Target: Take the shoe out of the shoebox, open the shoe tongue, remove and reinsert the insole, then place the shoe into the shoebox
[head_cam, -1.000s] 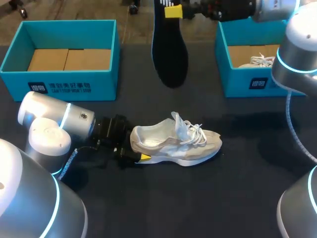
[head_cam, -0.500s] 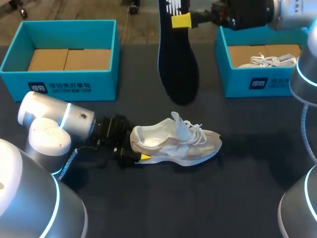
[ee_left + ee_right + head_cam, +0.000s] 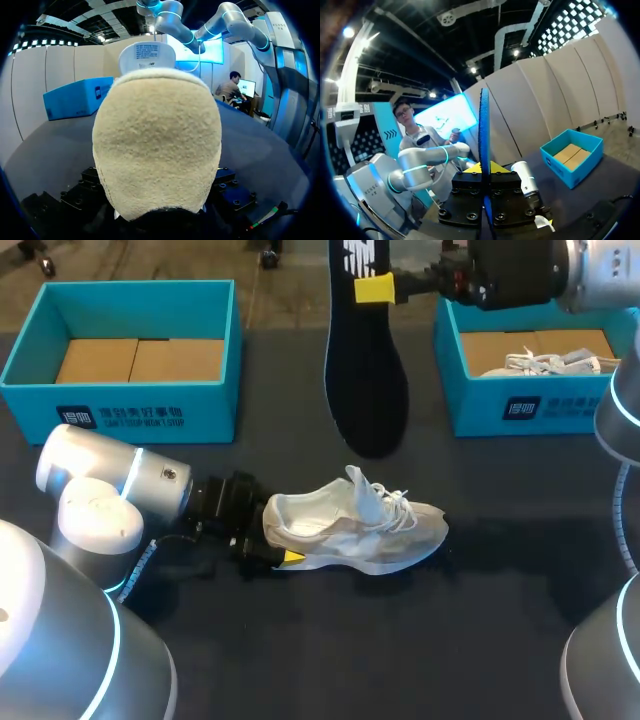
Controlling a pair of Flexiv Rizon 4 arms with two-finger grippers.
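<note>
Since a second ago the dark insole (image 3: 365, 380) has come lower and to the right, so its rounded end now hangs nearer the shoe (image 3: 355, 530) than it did, and the right arm carrying it has shifted right as well; the shoe and the left arm lie as they did. The left shoebox (image 3: 120, 400) stands at the far left with only a brown cardboard (image 3: 140, 358) liner on its floor. The right shoebox (image 3: 520, 410) stands at the far right and holds a second shoe (image 3: 545, 362), white with loose laces, on cardboard of the same kind. Between the two boxes, nearer the front, the shoe rests upright on its sole on the dark table (image 3: 400, 640), toe to the right, tongue raised and laces slack. The left gripper (image 3: 272, 548) lies low at its heel – whether it is clamped on the heel cannot be told, since the wrist view is filled by the shoe's (image 3: 157, 150) beige heel. The right gripper (image 3: 375, 287) is closed on the insole near its top end – in its own wrist view the yellow tips (image 3: 481, 169) press the insole (image 3: 483, 130), seen edge-on, from both sides. The insole hangs in the air above the table, apart from the shoe.
</note>
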